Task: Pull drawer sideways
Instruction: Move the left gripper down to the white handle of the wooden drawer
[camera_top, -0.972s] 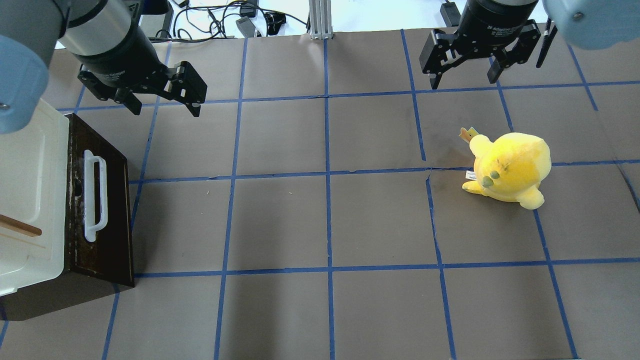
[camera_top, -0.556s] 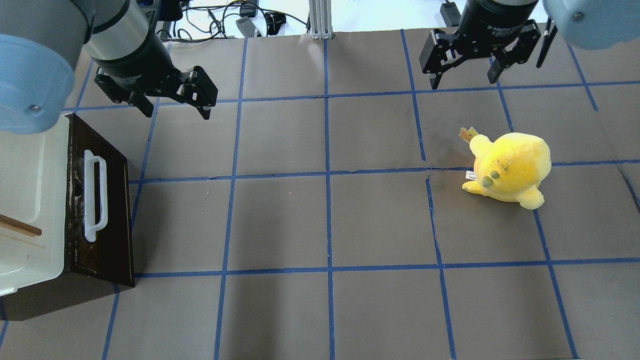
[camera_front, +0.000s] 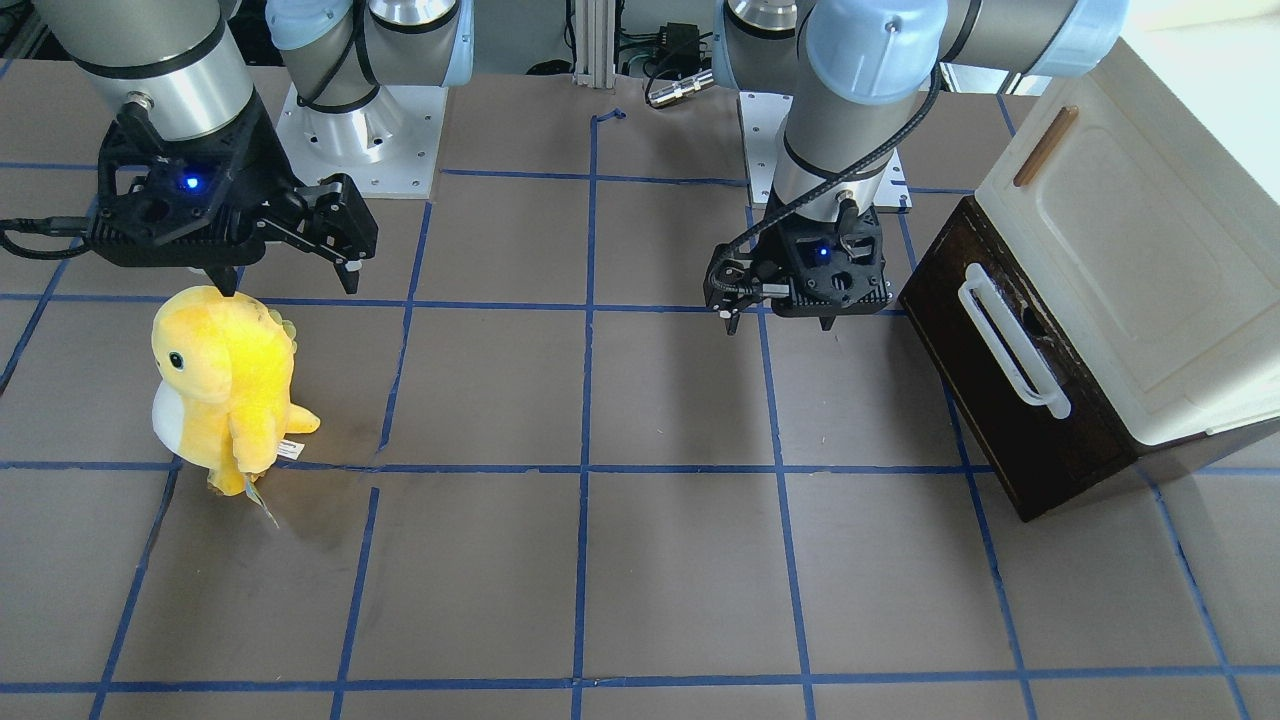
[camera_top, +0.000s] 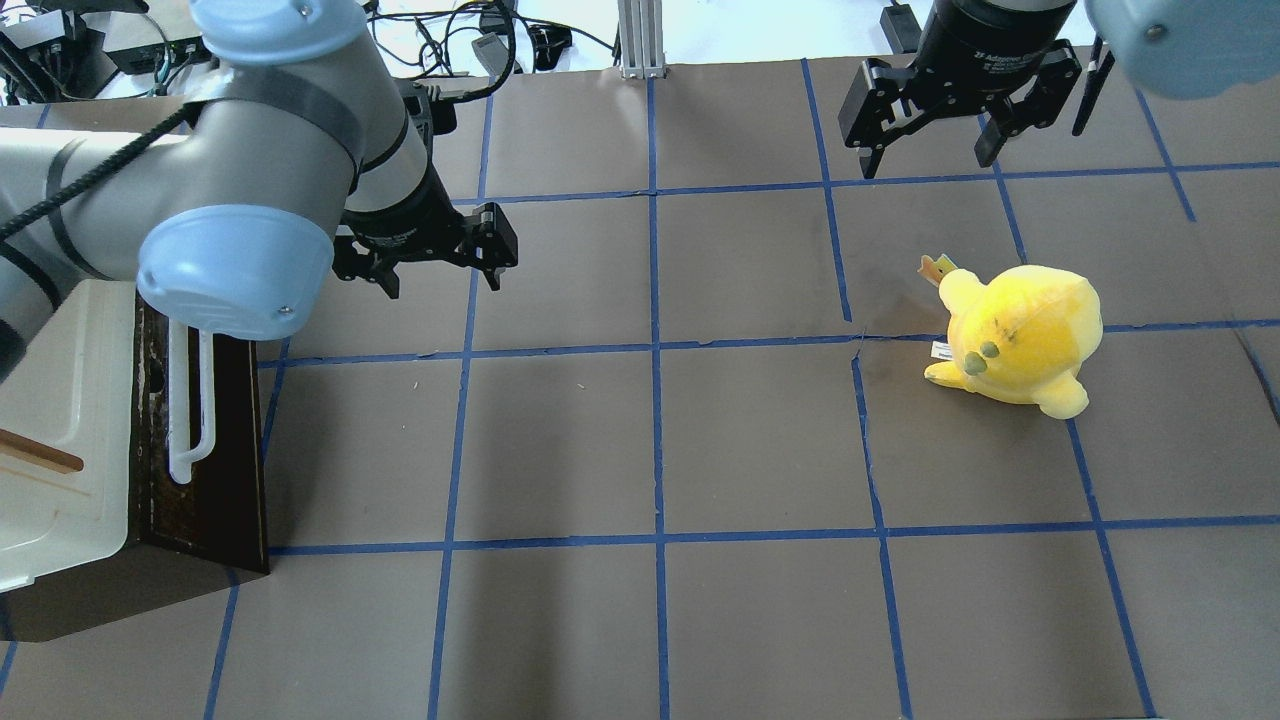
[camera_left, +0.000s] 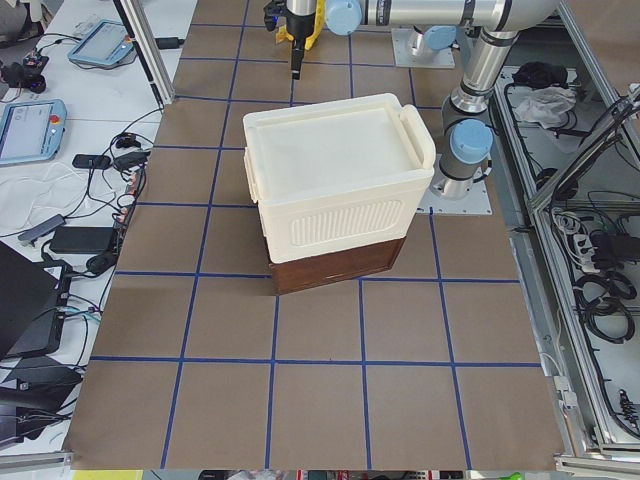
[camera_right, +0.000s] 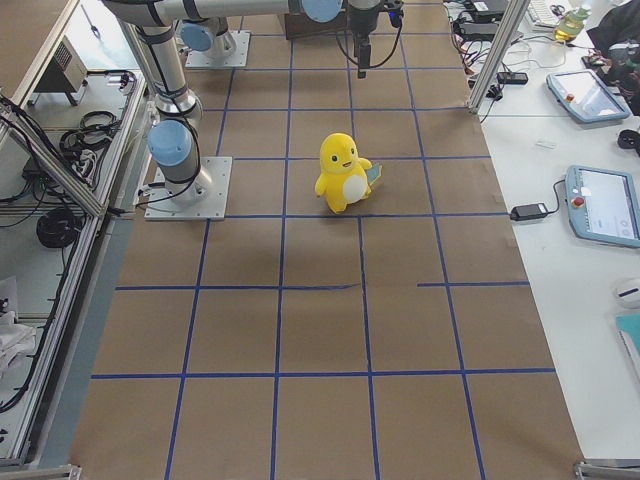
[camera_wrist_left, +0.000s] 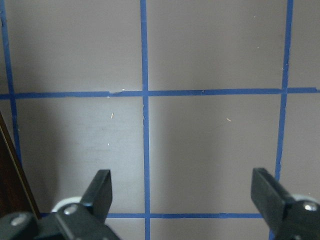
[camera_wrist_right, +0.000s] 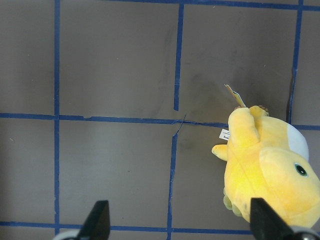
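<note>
In the overhead exterior view, the drawer (camera_top: 235, 450) was seen nearest, at the table's left edge, set under a cream-white cabinet (camera_top: 60, 380), with its white bar handle (camera_front: 1010, 350) turned toward the table's middle. Farther on, a yellow plush toy (camera_top: 1020, 340) was noted on the right side, well apart from the drawer. Beyond the drawer, the left gripper (camera_top: 441, 285) was held over bare table, fingers spread wide and nothing between them, clear of the handle. Farthest, the right gripper (camera_top: 928, 165) was likewise found spread wide and empty. The approach was judged to be the step in hand, with nothing yet grasped. Next, the left gripper would need to be lowered to the handle so that the bar is taken between its fingers before any sideways pull is applied.
</note>
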